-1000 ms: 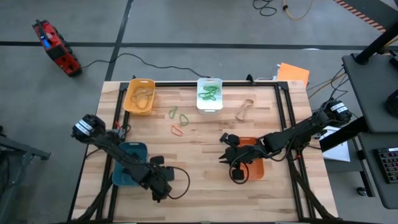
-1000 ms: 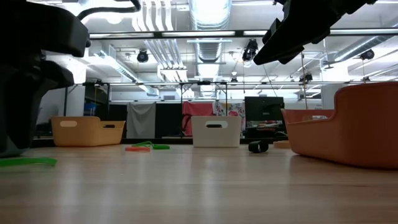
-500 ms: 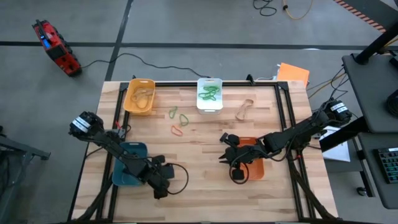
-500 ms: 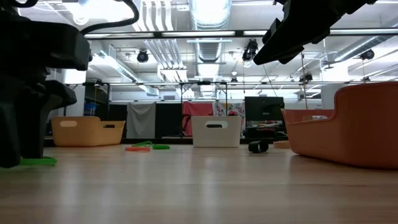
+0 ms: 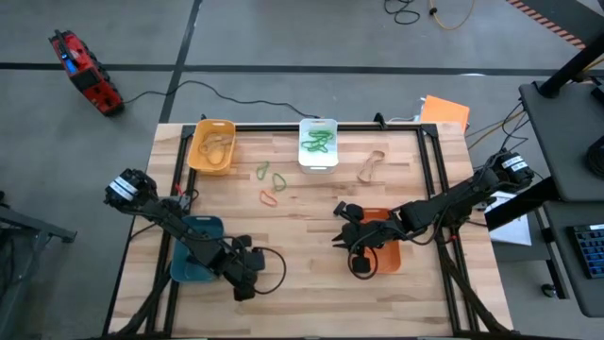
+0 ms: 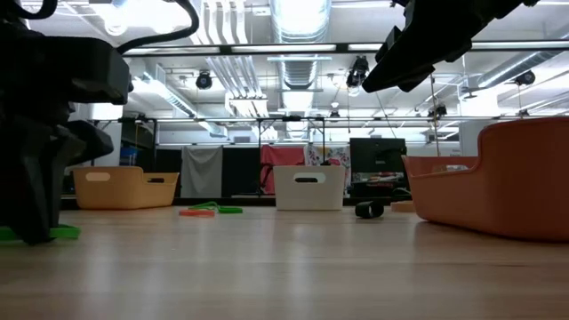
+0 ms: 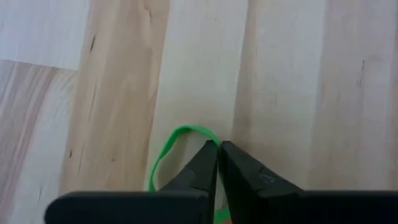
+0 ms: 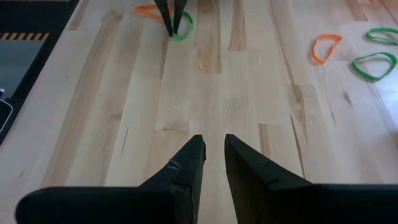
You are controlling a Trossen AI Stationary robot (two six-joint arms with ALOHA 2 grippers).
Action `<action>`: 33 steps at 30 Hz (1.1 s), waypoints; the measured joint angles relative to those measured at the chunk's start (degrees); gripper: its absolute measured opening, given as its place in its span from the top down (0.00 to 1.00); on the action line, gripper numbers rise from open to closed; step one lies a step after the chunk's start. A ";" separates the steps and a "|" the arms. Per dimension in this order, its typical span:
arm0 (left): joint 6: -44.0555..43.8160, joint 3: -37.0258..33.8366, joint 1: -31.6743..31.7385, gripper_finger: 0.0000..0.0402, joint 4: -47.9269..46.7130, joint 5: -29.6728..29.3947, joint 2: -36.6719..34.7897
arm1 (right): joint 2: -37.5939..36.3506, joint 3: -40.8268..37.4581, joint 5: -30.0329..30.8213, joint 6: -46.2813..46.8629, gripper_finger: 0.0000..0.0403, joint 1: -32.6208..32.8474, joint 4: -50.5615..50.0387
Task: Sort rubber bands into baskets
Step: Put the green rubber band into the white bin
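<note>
Left gripper (image 7: 217, 149): I see it down at the near edge of the table (image 5: 311, 283), just right of the teal basket (image 5: 193, 247); fingers pinched together on a green rubber band (image 7: 163, 160) lying flat on the wood.
Orange band by left gripper (image 8: 149, 10): just beside that green one; seen far off from my right wrist camera.
Right gripper (image 8: 214, 155): hovers over bare wood left of the orange basket (image 5: 389, 247), fingers a narrow gap apart, grasping nothing.
Black loop (image 5: 362, 264): my right gripper's own cable, hanging at the orange basket's near left corner.
Loose bands mid-table: one orange (image 5: 270, 198), two green (image 5: 279, 181) beyond it.
Tan band (image 5: 369, 166): far right, on the wood, right of the white basket.
White basket (image 5: 318, 158): far edge, centre; green bands inside.
Yellow basket (image 5: 210, 146): far left; tan bands inside.
</note>
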 joint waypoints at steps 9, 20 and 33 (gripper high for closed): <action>5.38 2.07 -0.19 1.00 -3.12 -2.72 -1.15 | 0.00 0.00 0.00 0.20 0.86 -0.02 0.19; 18.17 5.16 -1.09 1.00 -6.15 -17.73 -5.22 | 0.31 0.04 0.08 -2.38 0.86 -0.02 5.28; 22.92 5.18 -1.09 1.00 -4.46 -20.30 -8.68 | 0.31 0.04 0.28 -7.63 0.86 0.00 10.97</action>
